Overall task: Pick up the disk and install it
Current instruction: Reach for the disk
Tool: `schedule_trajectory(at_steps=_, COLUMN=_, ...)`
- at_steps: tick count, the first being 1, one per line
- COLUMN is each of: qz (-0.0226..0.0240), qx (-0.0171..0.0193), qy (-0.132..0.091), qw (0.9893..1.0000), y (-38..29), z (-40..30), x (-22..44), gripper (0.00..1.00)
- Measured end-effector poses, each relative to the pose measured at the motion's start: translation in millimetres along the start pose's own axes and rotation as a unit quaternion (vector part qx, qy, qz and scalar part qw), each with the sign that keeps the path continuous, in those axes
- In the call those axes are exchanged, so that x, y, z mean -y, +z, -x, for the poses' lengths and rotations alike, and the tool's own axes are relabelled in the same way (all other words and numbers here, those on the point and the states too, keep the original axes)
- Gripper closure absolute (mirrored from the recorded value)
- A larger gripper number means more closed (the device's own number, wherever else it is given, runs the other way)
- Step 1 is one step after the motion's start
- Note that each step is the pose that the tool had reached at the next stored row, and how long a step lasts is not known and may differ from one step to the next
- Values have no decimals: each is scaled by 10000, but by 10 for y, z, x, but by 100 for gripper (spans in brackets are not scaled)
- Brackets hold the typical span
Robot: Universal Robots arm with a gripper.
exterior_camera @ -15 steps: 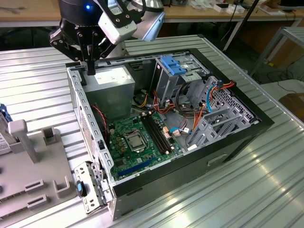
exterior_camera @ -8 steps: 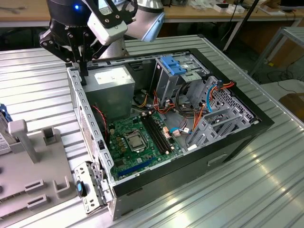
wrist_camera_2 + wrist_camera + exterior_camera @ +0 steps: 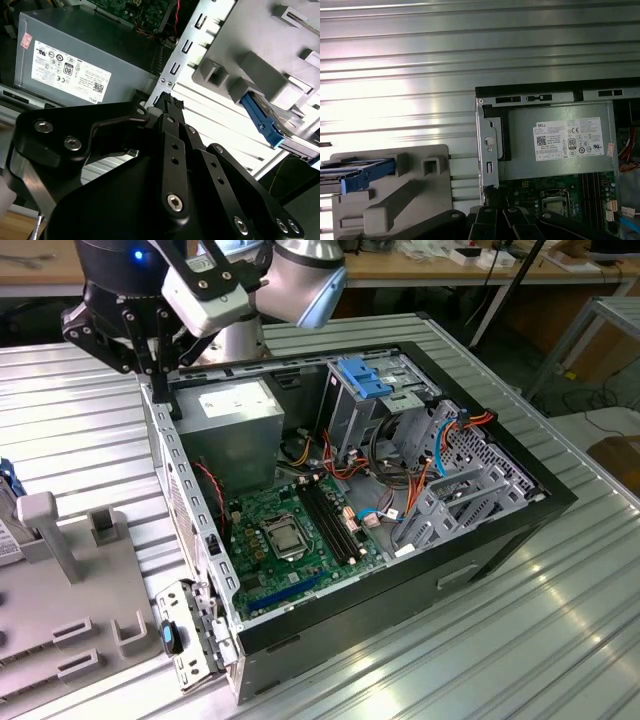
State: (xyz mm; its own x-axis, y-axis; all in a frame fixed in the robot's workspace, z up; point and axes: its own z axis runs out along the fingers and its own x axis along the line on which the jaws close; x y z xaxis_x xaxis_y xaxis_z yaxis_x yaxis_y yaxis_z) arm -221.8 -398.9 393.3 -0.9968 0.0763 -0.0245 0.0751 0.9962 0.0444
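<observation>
The disk (image 3: 356,172) is a flat slab with bright blue side rails. It rests in a slot of the grey holder (image 3: 415,195), and in the second wrist view its blue rail (image 3: 262,122) sticks out of that holder. In the exterior view the disk (image 3: 6,502) lies at the far left edge. My gripper (image 3: 170,103) is shut with nothing in it. It hangs over the rear wall of the open computer case (image 3: 190,490), by the power supply (image 3: 240,415), well apart from the disk.
The open case holds a green motherboard (image 3: 290,530), a grey drive cage with a blue latch (image 3: 365,380), and red and blue cables. The grey holder (image 3: 70,580) stands on the ribbed metal table (image 3: 500,640) to the exterior view's left of the case.
</observation>
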Motion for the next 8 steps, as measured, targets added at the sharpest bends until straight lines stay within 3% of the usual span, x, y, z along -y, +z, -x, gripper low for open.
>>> schedule_trajectory(at_steps=8, qz=0, qx=0, qy=-1, qw=10000, y=-4, z=-138, x=10, gripper=89)
